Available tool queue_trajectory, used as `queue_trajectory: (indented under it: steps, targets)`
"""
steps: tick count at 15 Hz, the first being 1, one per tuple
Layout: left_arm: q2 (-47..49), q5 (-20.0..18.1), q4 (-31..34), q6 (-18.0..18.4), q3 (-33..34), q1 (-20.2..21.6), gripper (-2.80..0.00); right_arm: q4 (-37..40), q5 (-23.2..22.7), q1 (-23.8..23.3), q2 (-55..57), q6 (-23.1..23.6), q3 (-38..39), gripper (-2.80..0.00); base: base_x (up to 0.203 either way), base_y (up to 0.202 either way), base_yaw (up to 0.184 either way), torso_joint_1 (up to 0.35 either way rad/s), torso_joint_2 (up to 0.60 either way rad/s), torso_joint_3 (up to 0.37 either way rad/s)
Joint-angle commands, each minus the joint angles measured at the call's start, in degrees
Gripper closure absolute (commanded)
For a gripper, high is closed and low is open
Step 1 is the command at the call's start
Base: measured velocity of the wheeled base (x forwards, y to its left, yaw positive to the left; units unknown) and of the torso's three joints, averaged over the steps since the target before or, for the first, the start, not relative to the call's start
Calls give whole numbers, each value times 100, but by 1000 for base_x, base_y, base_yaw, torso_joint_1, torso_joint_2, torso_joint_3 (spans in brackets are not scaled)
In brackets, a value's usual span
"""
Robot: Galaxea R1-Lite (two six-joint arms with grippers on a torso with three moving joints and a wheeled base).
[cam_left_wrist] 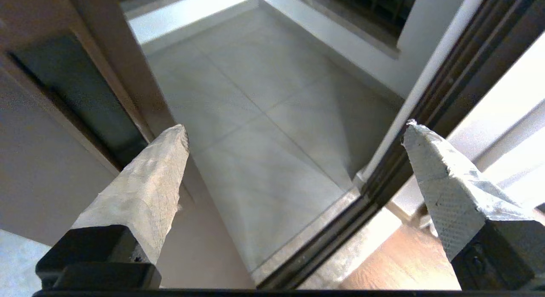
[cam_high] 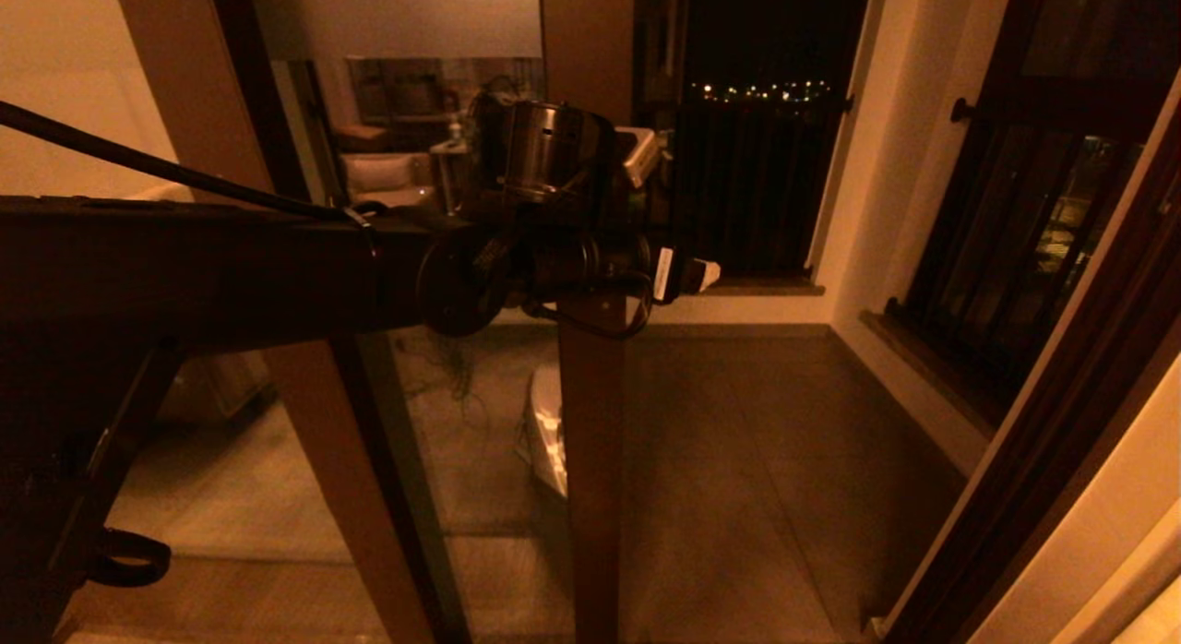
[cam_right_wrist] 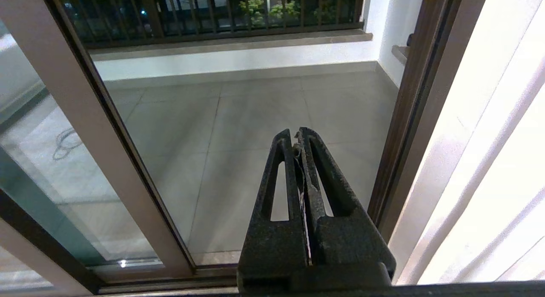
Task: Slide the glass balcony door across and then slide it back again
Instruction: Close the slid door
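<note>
Left hand (cam_left_wrist: 294,131) reaches out at the glass balcony door (cam_high: 590,423) with its padded fingers (cam_left_wrist: 149,190) spread wide — one rests by the stile's dark handle slot (cam_left_wrist: 72,92), gripping nothing. The door stands partway across the opening, tiled balcony floor (cam_high: 784,459) showing beside it — the right hand (cam_right_wrist: 298,135) hangs back, pressed almost shut.

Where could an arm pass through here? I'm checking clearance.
Free: the doorway gap between the glass balcony door stile and the dark door frame, over bare balcony floor. Crowded: at the stile, where the open left gripper reaches.
</note>
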State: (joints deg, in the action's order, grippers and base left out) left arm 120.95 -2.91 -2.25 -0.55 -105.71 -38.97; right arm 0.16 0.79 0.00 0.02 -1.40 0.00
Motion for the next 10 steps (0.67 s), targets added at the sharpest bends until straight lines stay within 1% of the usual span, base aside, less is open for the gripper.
queue_trajectory:
  steps: [1, 3, 6, 10]
  targets:
    - [99, 1, 1, 1, -175, -40, -280, 2, 0, 0, 6, 0, 0, 0, 0, 0, 0, 0, 0, 0]
    - [193, 1, 5, 2, -283, -127, -280, 2, 0, 0, 6, 0, 0, 0, 0, 0, 0, 0, 0, 0]
    - [192, 1, 14, 2, -266, -128, -280, 2, 0, 0, -2, 0, 0, 0, 0, 0, 0, 0, 0, 0]
    - [-49, 4, 39, -5, -90, -168, -280, 2, 0, 0, 6, 0, 0, 0, 0, 0, 0, 0, 0, 0]
